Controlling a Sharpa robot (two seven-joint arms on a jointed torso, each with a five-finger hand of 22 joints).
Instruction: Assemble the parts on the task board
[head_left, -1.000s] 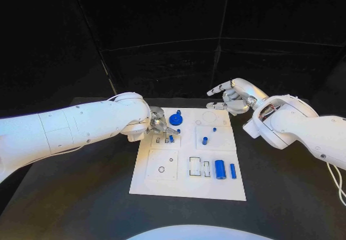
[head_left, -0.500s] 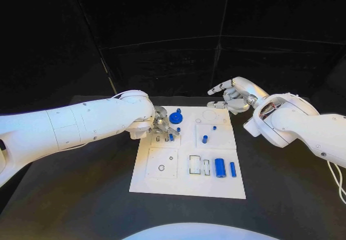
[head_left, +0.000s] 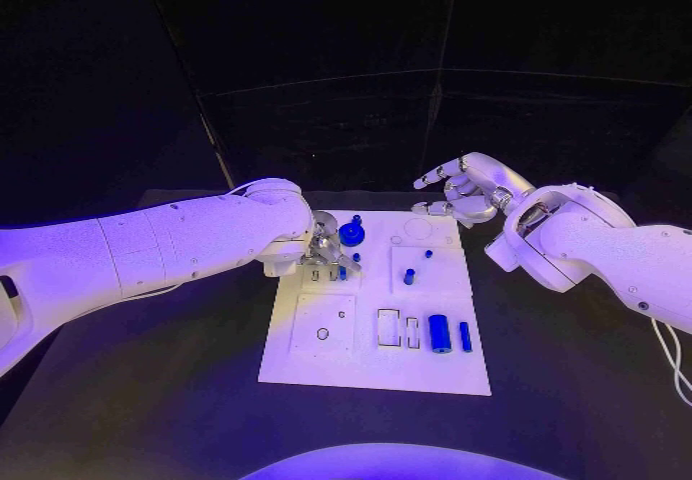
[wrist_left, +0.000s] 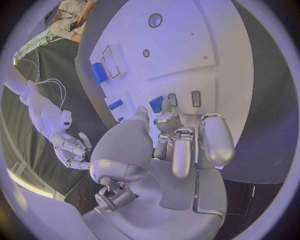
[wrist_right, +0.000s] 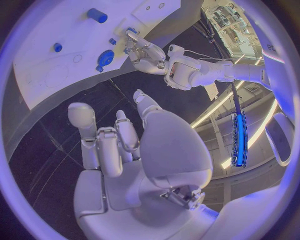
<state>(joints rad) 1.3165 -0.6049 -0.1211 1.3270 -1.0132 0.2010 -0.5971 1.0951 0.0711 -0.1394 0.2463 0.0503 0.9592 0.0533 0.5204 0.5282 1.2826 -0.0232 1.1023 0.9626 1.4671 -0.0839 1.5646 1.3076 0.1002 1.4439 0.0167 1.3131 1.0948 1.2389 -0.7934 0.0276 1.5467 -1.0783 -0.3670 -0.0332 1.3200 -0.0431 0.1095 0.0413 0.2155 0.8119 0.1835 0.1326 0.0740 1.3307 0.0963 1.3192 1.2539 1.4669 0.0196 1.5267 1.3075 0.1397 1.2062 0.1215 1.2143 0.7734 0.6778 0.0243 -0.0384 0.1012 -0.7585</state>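
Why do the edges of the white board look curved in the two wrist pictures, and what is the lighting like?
Both wrist views are fisheye, so the task board's straight edges bow there. In the head view it keeps straight edges, under violet-tinted light against a dark background. In the right wrist view, a bright blue light bar glows in the room behind the right robot hand.

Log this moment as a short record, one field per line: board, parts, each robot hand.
board: white task board flat on the black table
large parts: blue gear near the far edge; blue cylinder lying near the front right
small parts: blue pin beside the cylinder
left robot hand: left robot hand over the board's far left area, fingertips down among small blue pieces; grasp unclear
right robot hand: right robot hand raised beyond the board's far right corner, fingers apart, holding nothing
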